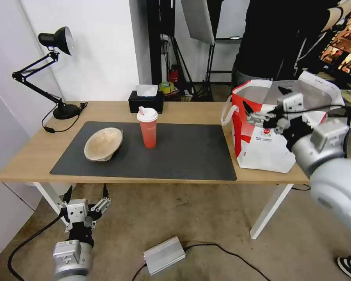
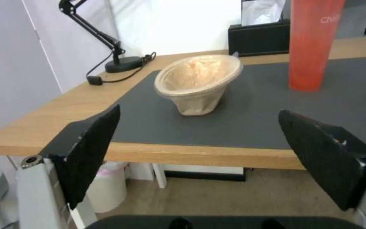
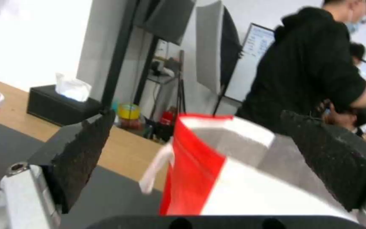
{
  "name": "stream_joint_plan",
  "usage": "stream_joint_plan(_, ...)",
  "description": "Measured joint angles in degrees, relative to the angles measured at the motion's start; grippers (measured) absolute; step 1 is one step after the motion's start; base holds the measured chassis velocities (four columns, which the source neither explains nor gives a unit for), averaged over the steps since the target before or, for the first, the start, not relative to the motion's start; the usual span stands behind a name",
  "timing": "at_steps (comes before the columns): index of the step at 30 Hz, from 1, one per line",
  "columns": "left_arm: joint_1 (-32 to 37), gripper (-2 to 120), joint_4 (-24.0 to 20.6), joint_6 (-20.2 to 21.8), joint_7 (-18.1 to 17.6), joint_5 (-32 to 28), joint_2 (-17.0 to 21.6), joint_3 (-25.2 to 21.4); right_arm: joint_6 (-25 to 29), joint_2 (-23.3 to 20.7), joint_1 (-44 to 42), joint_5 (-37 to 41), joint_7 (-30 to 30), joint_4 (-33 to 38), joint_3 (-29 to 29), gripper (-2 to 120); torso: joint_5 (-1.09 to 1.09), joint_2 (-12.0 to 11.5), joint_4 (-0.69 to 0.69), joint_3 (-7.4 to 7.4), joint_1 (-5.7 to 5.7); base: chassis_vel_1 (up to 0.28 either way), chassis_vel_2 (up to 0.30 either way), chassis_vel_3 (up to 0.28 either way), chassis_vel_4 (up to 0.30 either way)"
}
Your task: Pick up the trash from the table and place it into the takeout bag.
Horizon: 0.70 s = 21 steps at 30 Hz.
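On the dark mat of the light-wood table (image 1: pixel 35 156), a beige paper-pulp bowl (image 1: pixel 103 143) stands slightly tilted on its base. A red drink cup (image 1: pixel 148 127) with a white lid stands upright to its right. The white-and-red takeout bag (image 1: pixel 261 144) stands open at the table's right end, showing its foil lining. My right gripper (image 1: pixel 265 99) hovers open and empty at the bag's near upper edge; its wrist view shows the bag (image 3: pixel 217 171) between the fingers (image 3: pixel 81 156). My left gripper (image 1: pixel 85 197) hangs open just in front of the table's front edge, facing the bowl (image 2: pixel 198 82) and cup (image 2: pixel 314 44).
A black tissue box (image 1: pixel 146 100) sits at the table's back edge and a black desk lamp (image 1: pixel 58 70) at its back left, with a cord trailing. A person (image 1: pixel 277 43) stands behind the bag. A silver box (image 1: pixel 164 254) with cables lies on the floor.
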Motion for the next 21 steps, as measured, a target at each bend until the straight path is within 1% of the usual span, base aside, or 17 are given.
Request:
stream_joint_plan(1,0.0,100,0.0,0.0,0.0,0.0,0.0,0.0,0.0,0.0,0.0,0.0,0.0,0.0,0.0,100,0.0,0.0,0.0,0.0,0.0,0.0,0.0,0.0,0.0)
stream_joint_plan(4,0.0,100,0.1,-0.2,0.1,0.2,0.0,0.0,3.0,3.0,-6.9,-5.2,-0.1,0.5,2.1,100,0.0,0.0,0.0,0.0,0.0,0.0,0.0,0.0,0.0)
stream_joint_plan(5,0.0,100,0.1,-0.2,0.1,0.2,0.0,0.0,3.0,3.0,-6.9,-5.2,-0.1,0.5,2.1,100,0.0,0.0,0.0,0.0,0.0,0.0,0.0,0.0,0.0)
stream_joint_plan(8,0.3,100,0.1,-0.8,0.4,0.3,0.1,0.1,4.2,5.9,-11.7,-8.1,-0.2,1.1,3.6,100,0.0,0.0,0.0,0.0,0.0,0.0,0.0,0.0,0.0)
stream_joint_plan(9,0.3,100,0.1,-0.8,0.4,0.3,0.1,0.1,4.2,5.9,-11.7,-8.1,-0.2,1.1,3.6,100,0.0,0.0,0.0,0.0,0.0,0.0,0.0,0.0,0.0)
stream_joint_plan(11,0.6,100,0.0,-1.4,0.9,0.4,0.3,0.1,4.6,7.7,-13.9,-9.6,-0.1,1.5,4.2,100,-0.01,0.0,0.0,0.0,0.0,0.0,0.0,0.0,0.0)
stream_joint_plan(12,0.6,100,0.0,-1.4,0.9,0.4,0.3,0.1,4.6,7.7,-13.9,-9.6,-0.1,1.5,4.2,100,-0.01,0.0,0.0,0.0,0.0,0.0,0.0,0.0,0.0)
stream_joint_plan(15,0.9,100,-0.1,-2.0,1.9,0.5,0.8,-0.1,4.7,10.5,-16.8,-11.6,0.4,1.7,4.5,100,-0.01,0.0,0.01,0.0,0.0,0.0,0.0,0.0,0.0)
stream_joint_plan(16,0.9,100,-0.1,-2.0,1.9,0.5,0.8,-0.1,4.7,10.5,-16.8,-11.6,0.4,1.7,4.5,100,-0.01,0.0,0.01,0.0,0.0,0.0,0.0,0.0,0.0)
stream_joint_plan(19,1.1,100,-0.3,-2.4,2.2,0.5,1.5,-0.3,4.9,12.9,-19.1,-13.2,0.8,1.8,4.5,100,0.0,0.0,0.01,0.0,0.0,0.0,0.0,0.0,0.0)
stream_joint_plan(21,1.2,100,-0.3,-2.6,2.6,0.5,1.8,-0.4,5.0,13.6,-19.7,-13.7,0.9,1.7,4.5,100,-0.01,0.0,0.01,0.0,0.0,0.0,0.0,0.0,0.0)
